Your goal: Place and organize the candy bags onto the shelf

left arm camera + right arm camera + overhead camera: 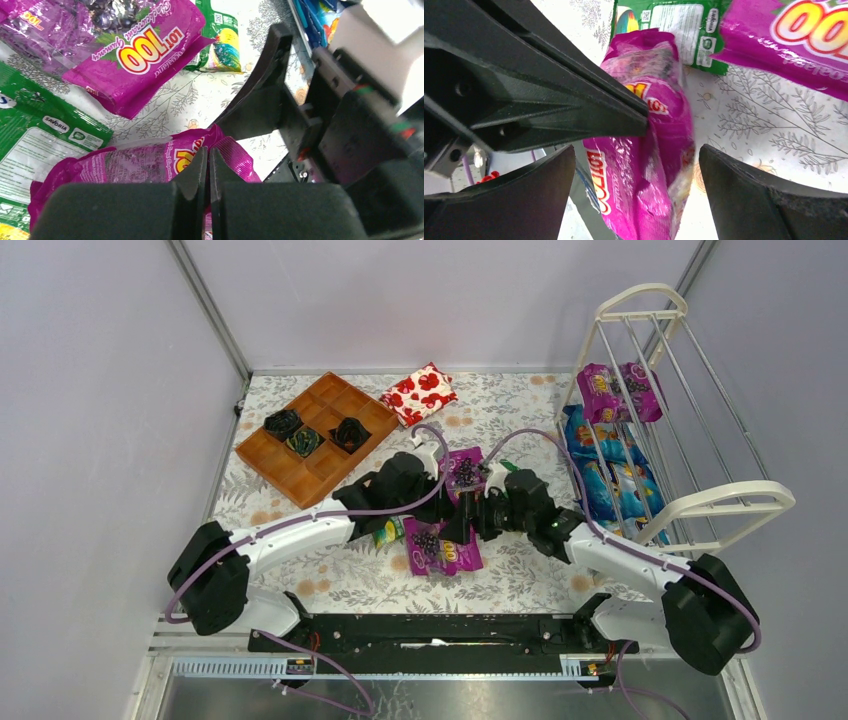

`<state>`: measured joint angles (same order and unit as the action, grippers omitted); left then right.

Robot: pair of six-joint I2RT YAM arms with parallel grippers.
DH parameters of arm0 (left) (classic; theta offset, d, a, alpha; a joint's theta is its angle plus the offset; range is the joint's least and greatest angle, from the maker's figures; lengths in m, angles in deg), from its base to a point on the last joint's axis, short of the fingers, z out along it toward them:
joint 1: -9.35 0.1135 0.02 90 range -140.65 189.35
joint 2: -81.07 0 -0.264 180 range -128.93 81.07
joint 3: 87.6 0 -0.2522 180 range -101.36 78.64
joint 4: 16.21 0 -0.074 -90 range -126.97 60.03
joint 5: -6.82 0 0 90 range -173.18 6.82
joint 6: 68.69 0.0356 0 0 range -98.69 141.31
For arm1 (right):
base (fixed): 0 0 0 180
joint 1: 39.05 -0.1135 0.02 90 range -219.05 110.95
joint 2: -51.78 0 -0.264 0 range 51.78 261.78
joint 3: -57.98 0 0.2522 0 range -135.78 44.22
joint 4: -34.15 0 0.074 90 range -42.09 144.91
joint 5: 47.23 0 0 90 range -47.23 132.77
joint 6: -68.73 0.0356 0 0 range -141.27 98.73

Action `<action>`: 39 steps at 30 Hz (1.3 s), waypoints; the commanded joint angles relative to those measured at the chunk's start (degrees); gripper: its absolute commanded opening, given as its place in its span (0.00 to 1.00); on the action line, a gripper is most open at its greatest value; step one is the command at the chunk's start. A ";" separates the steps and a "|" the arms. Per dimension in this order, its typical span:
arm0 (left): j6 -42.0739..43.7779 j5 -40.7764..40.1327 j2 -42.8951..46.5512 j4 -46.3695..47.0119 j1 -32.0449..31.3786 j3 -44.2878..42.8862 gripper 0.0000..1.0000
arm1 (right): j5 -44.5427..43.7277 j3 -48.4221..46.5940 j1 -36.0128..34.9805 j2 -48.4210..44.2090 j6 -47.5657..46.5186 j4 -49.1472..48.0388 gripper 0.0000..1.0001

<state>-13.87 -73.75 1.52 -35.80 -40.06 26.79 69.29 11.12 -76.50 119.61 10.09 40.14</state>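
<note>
My left gripper (447, 475) (209, 152) is shut on the edge of a magenta-purple candy bag (466, 470) (140, 165) and holds it above the table's middle. My right gripper (478, 504) (635, 155) is open, with its fingers either side of that same bag (649, 165); the fingers are not touching it. A second purple bag (441, 549) (135, 55) (794, 35) lies flat on the table. A green-and-white bag (388, 531) (35, 145) (669, 25) lies beside it, and another green one (220, 40) lies further off. A third purple bag (618, 390) sits high on the white wire shelf (720, 502).
Blue bags (605, 475) fill the shelf's lower tier. A brown compartment tray (290, 470) with dark items stands at the back left. A red-and-white flowered packet (420, 392) lies just to the right of it. Both arms crowd the table's middle.
</note>
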 commanded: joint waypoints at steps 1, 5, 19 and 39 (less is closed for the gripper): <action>-3.88 2.92 2.45 8.00 0.36 -1.21 0.00 | -7.76 1.12 -4.18 1.73 -0.63 -7.17 1.00; -4.94 3.32 3.09 9.94 0.99 -0.58 0.00 | -10.96 4.27 -4.47 1.11 1.56 -11.34 1.00; -9.55 4.96 2.95 12.10 3.32 1.28 0.00 | -8.78 8.96 -6.36 3.77 3.58 -22.13 1.00; -9.39 7.11 3.61 10.60 5.35 1.01 0.21 | -8.95 8.59 -7.22 4.10 3.15 -23.65 0.66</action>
<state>-23.60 -68.11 1.98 -29.63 -35.47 28.56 59.94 19.99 -83.21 125.86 13.17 20.12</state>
